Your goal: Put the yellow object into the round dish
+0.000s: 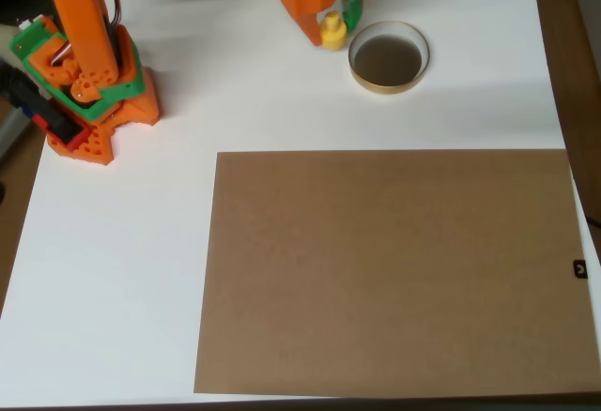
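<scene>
Gripper [334, 19] clamped on yellow object [331, 31] — just left of round dish [389, 82], near table's [122, 270] far edge

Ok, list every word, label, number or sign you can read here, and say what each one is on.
No readable text in the overhead view.
A small black tag at the right edge of the brown board carries a pale mark, too small to read.
The orange gripper, yellow object, round dish and arm base show no lettering.
</scene>
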